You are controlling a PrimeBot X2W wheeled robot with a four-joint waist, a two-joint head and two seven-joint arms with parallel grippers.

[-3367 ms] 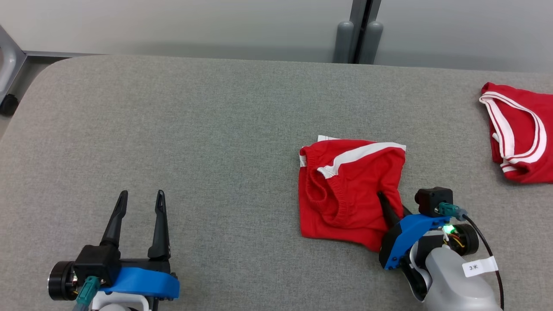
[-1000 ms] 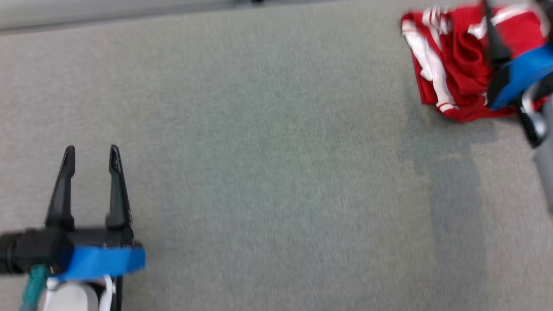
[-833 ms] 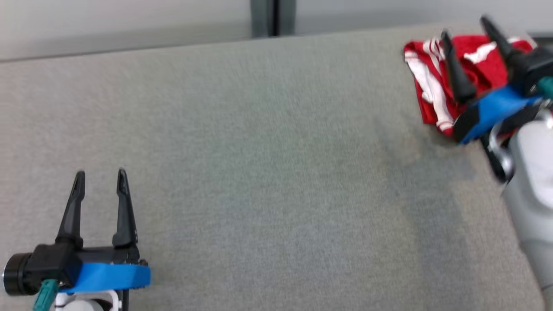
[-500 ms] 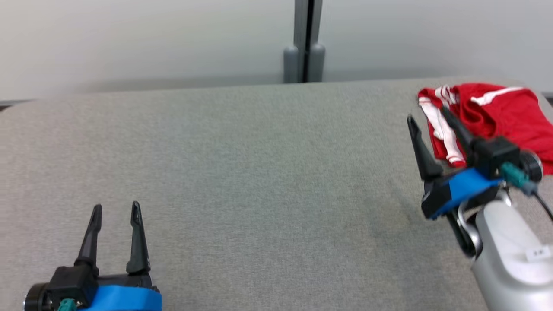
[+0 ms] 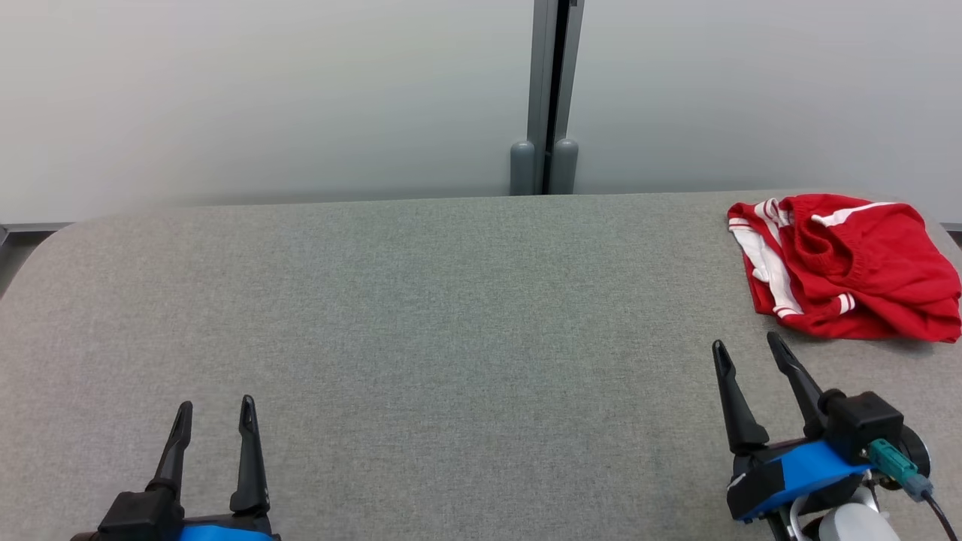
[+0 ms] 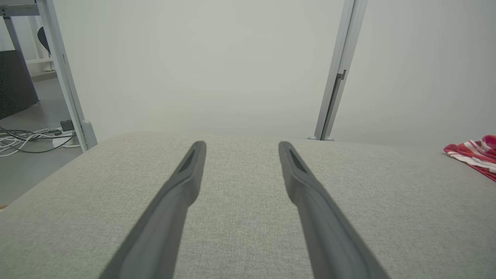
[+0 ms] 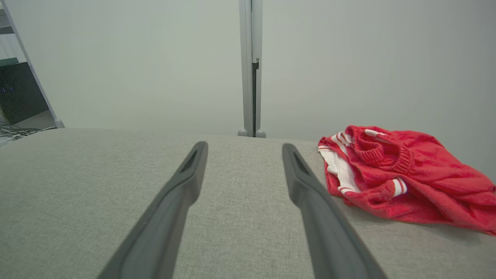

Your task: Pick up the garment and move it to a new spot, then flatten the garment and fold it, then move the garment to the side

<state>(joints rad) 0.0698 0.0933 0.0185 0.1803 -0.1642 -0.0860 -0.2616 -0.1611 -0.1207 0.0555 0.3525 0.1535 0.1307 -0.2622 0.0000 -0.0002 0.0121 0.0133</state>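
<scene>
- Both sets of jaws stand released, holding nothing: your left gripper (image 5: 216,403) at lower left, right gripper (image 5: 747,342) at lower right.
- Your garment (image 5: 849,267) lies bunched at upper right on the surface (image 5: 421,315), just up-right of the right gripper, the nearer arm.

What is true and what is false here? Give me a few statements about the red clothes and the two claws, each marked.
1. The red clothing lies near the far right corner of the grey table. True.
2. The right gripper is clamped on the red clothing. False: it is open, empty and apart from it.
3. The left gripper is open with nothing between its fingers. True.
4. The red clothing has blue stripes. False: the stripes are white.
</scene>
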